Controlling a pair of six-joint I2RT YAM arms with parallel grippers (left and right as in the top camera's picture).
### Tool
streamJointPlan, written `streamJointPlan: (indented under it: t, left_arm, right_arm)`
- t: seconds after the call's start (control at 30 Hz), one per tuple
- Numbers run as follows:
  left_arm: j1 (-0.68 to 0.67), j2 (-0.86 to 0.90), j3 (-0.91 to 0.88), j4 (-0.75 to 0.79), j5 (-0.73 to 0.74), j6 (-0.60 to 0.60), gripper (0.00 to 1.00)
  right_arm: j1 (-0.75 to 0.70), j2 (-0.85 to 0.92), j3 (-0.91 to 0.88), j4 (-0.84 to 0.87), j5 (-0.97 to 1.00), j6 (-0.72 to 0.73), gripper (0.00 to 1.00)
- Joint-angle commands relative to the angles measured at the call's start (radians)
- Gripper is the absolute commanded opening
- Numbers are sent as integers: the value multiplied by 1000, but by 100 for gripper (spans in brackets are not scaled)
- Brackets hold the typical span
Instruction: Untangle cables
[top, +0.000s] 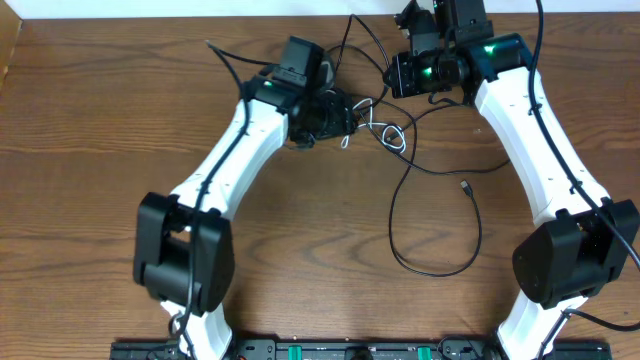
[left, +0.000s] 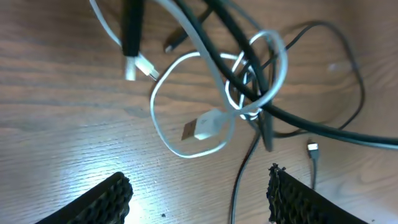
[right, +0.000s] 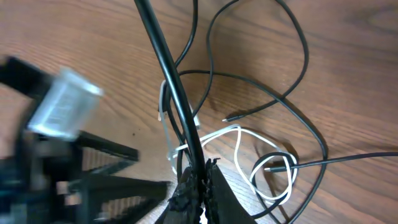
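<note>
The cables lie knotted at the back middle of the table. A white cable (top: 392, 136) loops through two black cables (top: 400, 190) there. In the left wrist view the white cable's flat plug (left: 202, 127) lies inside its own loop, with black strands crossing the knot (left: 252, 102). My left gripper (left: 199, 186) hovers open just left of the knot, and a thin black strand (left: 239, 186) runs on the table between its fingers. My right gripper (right: 200, 183) is shut on a black cable (right: 168, 74) that rises taut from the tangle.
One black cable sweeps out in a wide loop (top: 440, 268) toward the front right, and its plug end (top: 466, 187) lies loose inside the loop. Another small plug (left: 313, 148) lies right of the knot. The arm bases (top: 185, 255) stand along the front edge, well in from the corners.
</note>
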Motion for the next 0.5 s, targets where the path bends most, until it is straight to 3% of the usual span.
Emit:
streamJointPlan:
  t: [0.0,0.47]
  left_arm:
    - [-18,32,-7,5,-33,14,72]
    - [-56,150,-7,149,-133,5,52]
  right_arm:
    - [-5,-25,-6,-2,-28,19,1]
    - [-5,-25,-6,-3,-28,19,1]
